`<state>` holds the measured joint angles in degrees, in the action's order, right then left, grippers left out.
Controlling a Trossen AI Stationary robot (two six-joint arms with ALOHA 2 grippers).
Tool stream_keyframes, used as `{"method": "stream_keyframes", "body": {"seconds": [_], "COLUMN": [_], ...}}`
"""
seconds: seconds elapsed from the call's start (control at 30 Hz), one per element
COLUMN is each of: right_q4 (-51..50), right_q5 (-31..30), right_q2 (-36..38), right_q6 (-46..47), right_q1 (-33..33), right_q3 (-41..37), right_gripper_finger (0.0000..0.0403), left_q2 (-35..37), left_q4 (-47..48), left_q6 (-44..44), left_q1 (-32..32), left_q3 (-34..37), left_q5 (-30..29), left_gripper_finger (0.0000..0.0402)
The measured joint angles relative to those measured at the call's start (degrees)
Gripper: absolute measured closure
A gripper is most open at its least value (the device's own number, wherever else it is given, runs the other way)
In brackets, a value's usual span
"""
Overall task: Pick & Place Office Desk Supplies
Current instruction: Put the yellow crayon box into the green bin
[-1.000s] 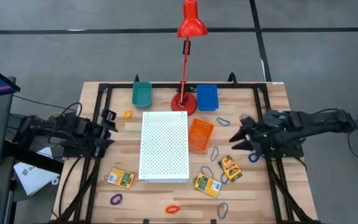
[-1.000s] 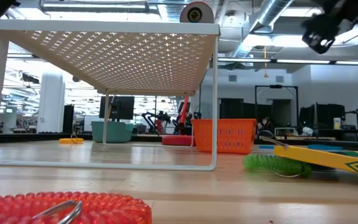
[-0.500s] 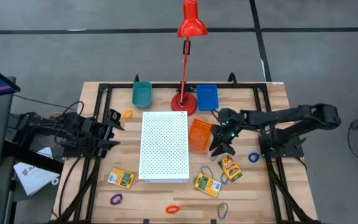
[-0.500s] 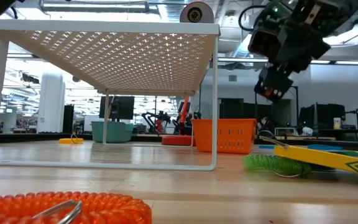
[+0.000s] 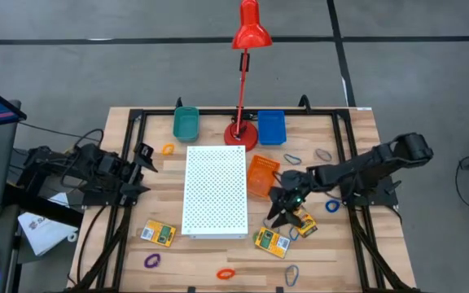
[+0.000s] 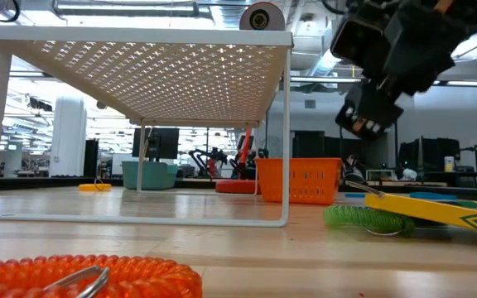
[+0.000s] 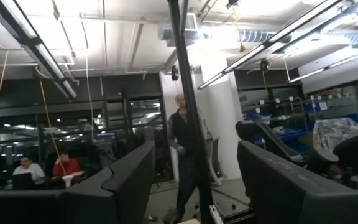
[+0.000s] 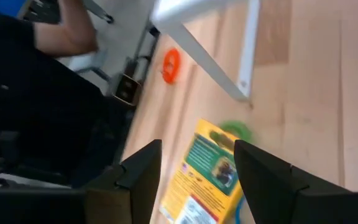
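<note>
The right gripper (image 5: pixel 278 213) is held with fingers (image 8: pixel 140 171) spread, empty, above a yellow-and-green printed box (image 8: pixel 205 177) right of centre in the high view. The box's long axis runs diagonally toward the white perforated board (image 5: pixel 215 190). A green loop (image 8: pixel 234 131) touching it could be snagged. The left gripper (image 5: pixel 141 167), spread and empty, waits at the surface (image 5: pixel 194 256) left edge.

1. A wooden counter (image 5: pixel 357 130) is seen from above, edged by a black frame.
2. A red desk lamp (image 5: pixel 243 77) is stood at the far edge, between a teal bin (image 5: pixel 186 123) and a blue bin (image 5: pixel 271 127).
3. A white perforated board (image 5: pixel 215 190) is set at the middle, raised on thin legs.
4. An orange basket (image 5: pixel 262 176) is placed just beside the board, tilted.
5. Seated people (image 7: pixel 27 169) and a standing person (image 7: pixel 182 134) are shown in the room beyond.
</note>
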<state>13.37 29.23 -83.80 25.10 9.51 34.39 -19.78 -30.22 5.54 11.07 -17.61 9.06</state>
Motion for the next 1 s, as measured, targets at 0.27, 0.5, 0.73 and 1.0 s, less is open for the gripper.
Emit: {"method": "stream_keyframes", "body": {"seconds": [0.27,0.5,0.73,1.0], "right_q4": [12.2,24.5,26.9,29.8], "right_q5": [4.2,12.6,9.6,8.8], "right_q2": [-12.8,-19.7,-22.5,-20.2], "right_q6": [2.0,10.1,10.9,13.0], "right_q1": [-0.7,0.4,1.7,2.2], "right_q3": [0.0,0.2,0.2,0.2], "right_gripper_finger": [0.0205,0.0205,0.0205,0.0205], "left_q2": [-0.3,-0.4,-0.4,-0.3], "left_q4": [1.6,2.8,3.0,3.5], "left_q6": [-1.4,-1.9,-1.9,-1.9], "left_q1": [0.0,0.0,0.0,0.0], "left_q3": [-0.5,-0.5,-0.5,-0.5], "left_q5": [0.0,0.0,0.7,0.7], "left_gripper_finger": [0.0176,0.0175,0.0175,0.0175]}}
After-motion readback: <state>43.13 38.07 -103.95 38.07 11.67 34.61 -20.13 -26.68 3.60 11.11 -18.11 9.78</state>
